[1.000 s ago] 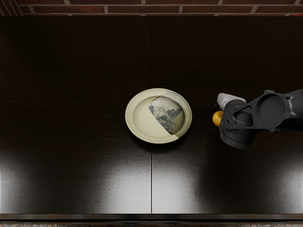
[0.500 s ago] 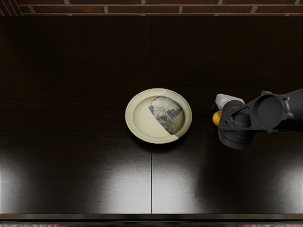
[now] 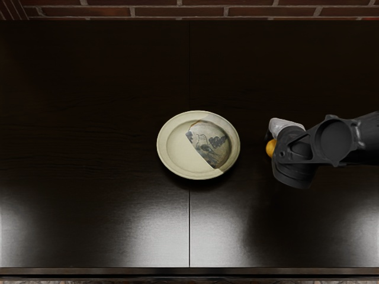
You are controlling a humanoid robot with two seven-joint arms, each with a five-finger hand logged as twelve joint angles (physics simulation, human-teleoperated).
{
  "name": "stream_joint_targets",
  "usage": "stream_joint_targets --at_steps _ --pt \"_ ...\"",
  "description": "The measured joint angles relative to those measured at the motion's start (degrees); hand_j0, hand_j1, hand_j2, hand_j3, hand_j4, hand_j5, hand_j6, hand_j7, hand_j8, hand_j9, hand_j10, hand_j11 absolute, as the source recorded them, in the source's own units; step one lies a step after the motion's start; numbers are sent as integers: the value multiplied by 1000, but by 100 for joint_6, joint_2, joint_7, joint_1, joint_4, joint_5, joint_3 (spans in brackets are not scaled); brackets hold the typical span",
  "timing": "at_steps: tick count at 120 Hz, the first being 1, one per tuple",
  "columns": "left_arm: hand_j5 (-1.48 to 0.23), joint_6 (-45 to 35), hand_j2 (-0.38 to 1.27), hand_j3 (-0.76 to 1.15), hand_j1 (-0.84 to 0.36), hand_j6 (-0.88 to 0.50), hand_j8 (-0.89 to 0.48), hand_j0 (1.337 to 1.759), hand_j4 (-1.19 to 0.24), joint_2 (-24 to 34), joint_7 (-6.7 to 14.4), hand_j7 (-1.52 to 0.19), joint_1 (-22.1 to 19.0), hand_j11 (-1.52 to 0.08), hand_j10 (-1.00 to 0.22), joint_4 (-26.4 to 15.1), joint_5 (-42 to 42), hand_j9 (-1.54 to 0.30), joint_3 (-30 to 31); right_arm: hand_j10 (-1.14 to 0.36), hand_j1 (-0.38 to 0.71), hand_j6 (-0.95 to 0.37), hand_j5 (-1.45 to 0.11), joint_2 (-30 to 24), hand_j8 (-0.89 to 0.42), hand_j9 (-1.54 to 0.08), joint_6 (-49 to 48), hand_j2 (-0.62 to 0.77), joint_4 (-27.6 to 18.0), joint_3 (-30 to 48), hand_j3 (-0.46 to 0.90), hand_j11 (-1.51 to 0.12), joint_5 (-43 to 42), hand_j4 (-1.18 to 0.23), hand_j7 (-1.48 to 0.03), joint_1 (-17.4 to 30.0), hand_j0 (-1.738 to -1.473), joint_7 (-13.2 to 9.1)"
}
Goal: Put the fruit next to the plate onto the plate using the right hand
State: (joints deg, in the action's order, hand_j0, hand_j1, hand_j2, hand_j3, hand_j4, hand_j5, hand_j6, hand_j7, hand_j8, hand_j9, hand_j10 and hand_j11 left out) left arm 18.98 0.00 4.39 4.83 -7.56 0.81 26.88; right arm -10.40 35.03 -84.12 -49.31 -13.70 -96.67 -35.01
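Fruit (image 3: 270,148) peeks from under right hand (image 3: 285,135), whose grip cannot be told.

The right hand (image 3: 289,155) has slid a tiny bit toward the near edge of the surface (image 3: 89,207), and a tiny bit toward its left edge too. The arm, which comes in from the right edge, has moved along with it. The hand now covers a little more of the fruit (image 3: 270,148), so a smaller bit of orange peeks out.
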Motion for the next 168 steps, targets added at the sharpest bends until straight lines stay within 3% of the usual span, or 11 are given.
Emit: stream_joint_targets --at_steps 49,80,98,134,154,168 --pt "0 0 0 0 349 0 0 1658 0 0 0 0 0 0 0 0 -1 0 1 -538 277 -421 -703 15 -445 -711 -2 47 1 -9 0 -711 -7 -542 -703 -8 -1656 -1" --pt "0 0 0 0 349 0 0 1658 0 0 0 0 0 0 0 0 2 0 0 -585 293 -397 -744 52 -405 -753 -10 39 3 -63 -1 -752 -7 -592 -753 -17 -1652 -7" --pt "0 0 0 0 349 0 0 1658 0 0 0 0 0 0 0 0 -1 0 1 -627 311 -356 -841 69 -354 -833 -24 60 0 -79 0 -832 1 -534 -820 -26 -1648 -10" --pt "0 0 0 0 349 0 0 1658 0 0 0 0 0 0 0 0 0 0 1 -707 284 -456 -918 68 -444 -930 -8 270 -10 -92 0 -930 17 -668 -922 -39 -1650 -4" --pt "0 0 0 0 349 0 0 1658 0 0 0 0 0 0 0 0 -1 0 1 -719 271 -541 -959 44 -524 -961 -13 443 -100 -88 0 -962 38 -700 -946 -137 -1653 3" --pt "0 0 0 0 349 0 0 1658 0 0 0 0 0 0 0 0 0 0 -2 -724 274 -541 -985 4 -538 -980 -17 488 -176 -88 1 -982 50 -709 -958 -237 -1655 6"
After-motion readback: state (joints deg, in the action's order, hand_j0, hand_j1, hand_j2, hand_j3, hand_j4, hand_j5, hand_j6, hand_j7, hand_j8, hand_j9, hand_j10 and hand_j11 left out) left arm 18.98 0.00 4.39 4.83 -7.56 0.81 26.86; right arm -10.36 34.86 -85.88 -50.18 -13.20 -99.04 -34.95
